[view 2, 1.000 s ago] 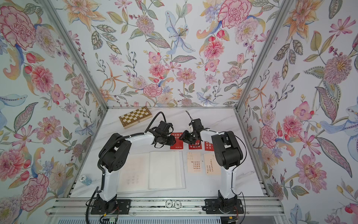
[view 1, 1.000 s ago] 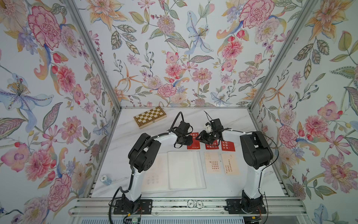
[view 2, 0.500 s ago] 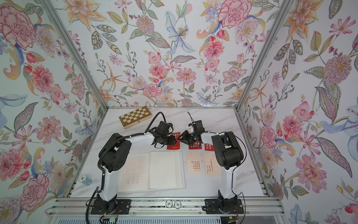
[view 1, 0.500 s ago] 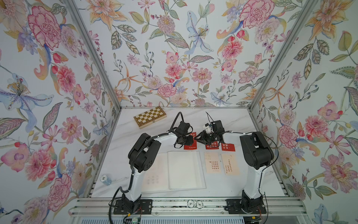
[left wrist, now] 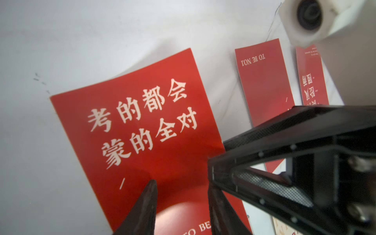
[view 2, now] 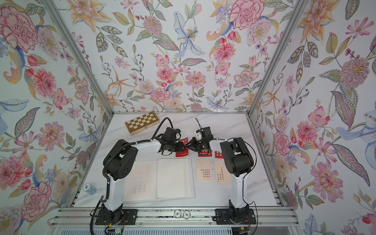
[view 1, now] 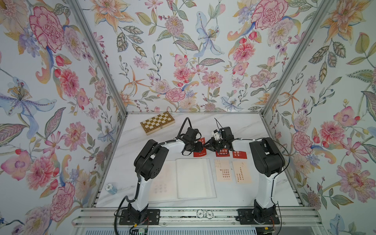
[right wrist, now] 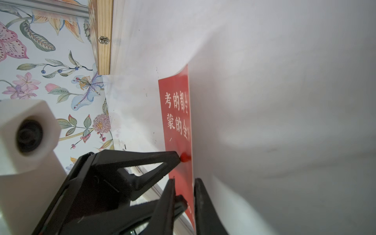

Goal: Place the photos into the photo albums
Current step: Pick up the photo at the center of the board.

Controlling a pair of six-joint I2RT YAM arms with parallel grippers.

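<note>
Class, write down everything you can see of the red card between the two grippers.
The red card is a thin, slightly glossy rectangle, apparently card stock, printed in white: two rows of Chinese characters, a short slash, then "TO BE". It sits skewed on the white table beyond the open album; whether it lies flat cannot be told. The left gripper, fingers spread, touches its face with a fingertip. One edge runs between the right gripper fingers; whether they pinch it is unclear.
</note>
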